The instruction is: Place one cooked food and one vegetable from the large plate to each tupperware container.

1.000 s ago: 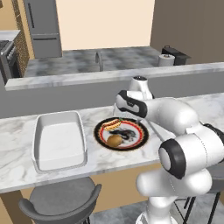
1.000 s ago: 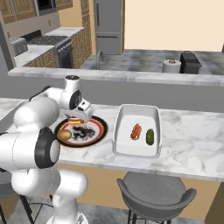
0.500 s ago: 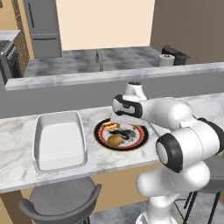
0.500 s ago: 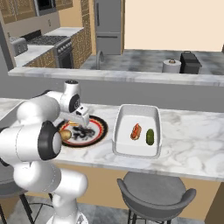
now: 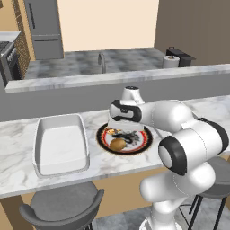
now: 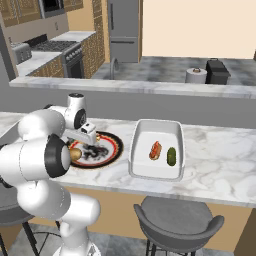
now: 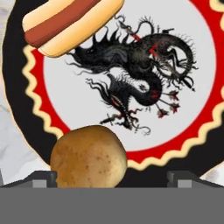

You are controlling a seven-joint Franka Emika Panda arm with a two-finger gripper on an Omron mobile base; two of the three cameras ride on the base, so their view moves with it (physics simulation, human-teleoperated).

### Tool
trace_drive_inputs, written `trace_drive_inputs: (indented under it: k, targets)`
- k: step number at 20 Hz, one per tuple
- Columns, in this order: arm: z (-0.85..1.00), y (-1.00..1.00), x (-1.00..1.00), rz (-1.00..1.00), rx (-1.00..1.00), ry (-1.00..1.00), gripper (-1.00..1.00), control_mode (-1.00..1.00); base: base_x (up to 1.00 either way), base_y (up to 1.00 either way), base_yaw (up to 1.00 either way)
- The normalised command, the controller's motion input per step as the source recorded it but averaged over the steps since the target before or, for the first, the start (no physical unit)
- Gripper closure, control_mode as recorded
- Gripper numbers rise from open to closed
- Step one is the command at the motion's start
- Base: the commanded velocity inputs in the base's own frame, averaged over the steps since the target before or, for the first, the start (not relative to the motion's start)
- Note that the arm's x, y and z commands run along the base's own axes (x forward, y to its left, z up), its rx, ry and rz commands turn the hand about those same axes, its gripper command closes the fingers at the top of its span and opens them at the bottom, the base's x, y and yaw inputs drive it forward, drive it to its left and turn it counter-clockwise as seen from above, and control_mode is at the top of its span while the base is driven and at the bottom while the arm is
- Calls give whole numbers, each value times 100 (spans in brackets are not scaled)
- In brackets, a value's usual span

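Marble counter (image 5: 18,170) runs across the foreground, with two grey stools (image 6: 177,222) tucked under its near edge. On it sit two white tupperware containers. One tupperware container (image 5: 60,143) lies to the left of the plate in the left base view, and its floor looks bare. The other tupperware container (image 6: 157,148) lies to the right of the plate in the right base view, and it holds a hot dog (image 6: 155,150) and a green vegetable (image 6: 171,156) side by side (close together, whether they touch I cannot tell).

Between the two containers rests the large plate (image 5: 143,141), flat on the counter, its black rim, red ring and dragon pattern clear in the hand view (image 7: 205,109). The white arm bends low over it, so part of the plate is hidden in both base views.

On the plate lie two foods. A hot dog in a bun (image 7: 72,24) sits across the far rim at the top of the hand view. A round brown potato (image 7: 89,157) sits at the near rim; in the left base view it shows at the plate's front left (image 5: 118,143).

Hovering just above the plate, the gripper (image 7: 111,178) has its jaws spread wide and holds nothing. The potato lies just inside the left fingertip (image 7: 41,178), well off the middle of the gap.
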Motion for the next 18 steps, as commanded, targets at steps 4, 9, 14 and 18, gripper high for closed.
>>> trace_drive_inputs:
  k: [4, 9, 14, 18]
  targets:
    - [-17, 0, 0, 0, 0, 0, -100, -100, 0, 0, 0]
    - [-23, 0, -2, 0, 0, 0, -100, -100, 0, 0, 0]
    - [-23, 6, 0, 0, 0, 0, -100, -100, 0, 0, 0]
    - [-15, 3, 0, 0, 0, 0, -100, -100, 0, 0, 0]
